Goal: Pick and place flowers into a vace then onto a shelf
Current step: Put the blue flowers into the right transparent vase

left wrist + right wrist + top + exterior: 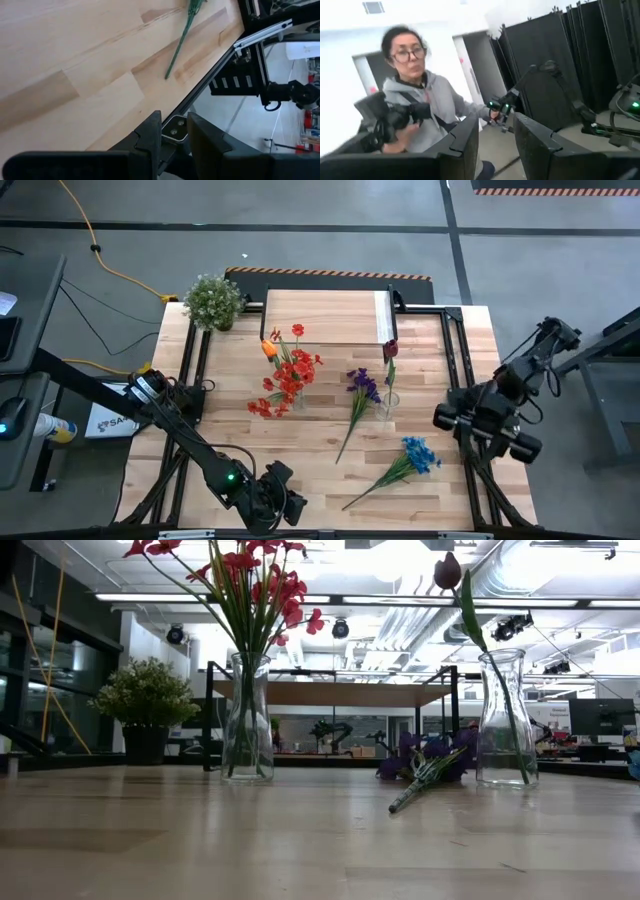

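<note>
The low view is cutting off the tops of the red flowers standing in one glass vase, and it is showing the shelf's legs clear of both vases. The dark red rosebud is leaning out of the second vase, with the purple bunch lying on the surface between the two vases. This view is showing neither arm.

The high view is showing what the low one is missing: the blue bunch lying near the surface's front right corner, an orange tulip beside the red cluster, and the potted plant at the back left corner. The shelf is sitting along the back edge.

The left pincer is waiting at the front edge, its fingers standing slightly apart with nothing between them, a green stem end lying ahead on the wood. The right pincer is hanging at the right edge, pointing off the surface; its fingers are parted and gripping nothing, with a person in grey beyond them.
</note>
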Available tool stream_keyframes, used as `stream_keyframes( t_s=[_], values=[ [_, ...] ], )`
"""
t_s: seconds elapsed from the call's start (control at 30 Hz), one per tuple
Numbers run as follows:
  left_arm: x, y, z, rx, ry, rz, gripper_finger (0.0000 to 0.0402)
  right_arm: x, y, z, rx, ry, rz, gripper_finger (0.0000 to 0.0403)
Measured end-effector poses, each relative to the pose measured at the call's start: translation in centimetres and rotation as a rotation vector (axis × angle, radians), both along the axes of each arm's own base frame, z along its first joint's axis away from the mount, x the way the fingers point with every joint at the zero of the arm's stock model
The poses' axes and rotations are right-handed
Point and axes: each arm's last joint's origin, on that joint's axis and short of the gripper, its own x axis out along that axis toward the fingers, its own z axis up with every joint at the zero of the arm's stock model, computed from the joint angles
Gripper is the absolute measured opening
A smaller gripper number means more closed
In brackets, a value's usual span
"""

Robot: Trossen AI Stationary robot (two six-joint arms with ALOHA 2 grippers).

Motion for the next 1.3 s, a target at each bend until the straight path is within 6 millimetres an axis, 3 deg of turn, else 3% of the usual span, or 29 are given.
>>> stream_keyframes(
  t_s=[0.27,0.63,0.97,1.3],
  values=[
    [-0.4,0.2,-0.5,0.018,0.075,-0.037,0.0129,1.8,3.3,1.4,-0.232,0.129,-0.091,0.0114],
    [-1.1,0.2,-1.1,0.008,0.217,-0.160,0.0129,5.0,7.8,1.9,-0.485,0.231,-0.220,0.0114],
    [-2.0,-0.3,-1.3,0.047,0.244,-0.182,0.0129,7.4,9.7,-1.0,-0.681,0.372,-0.247,0.0114],
    [-2.1,-0.2,-1.3,0.049,0.247,-0.181,0.0129,9.6,9.3,-3.8,-0.800,0.511,-0.238,0.0114]
  ],
)
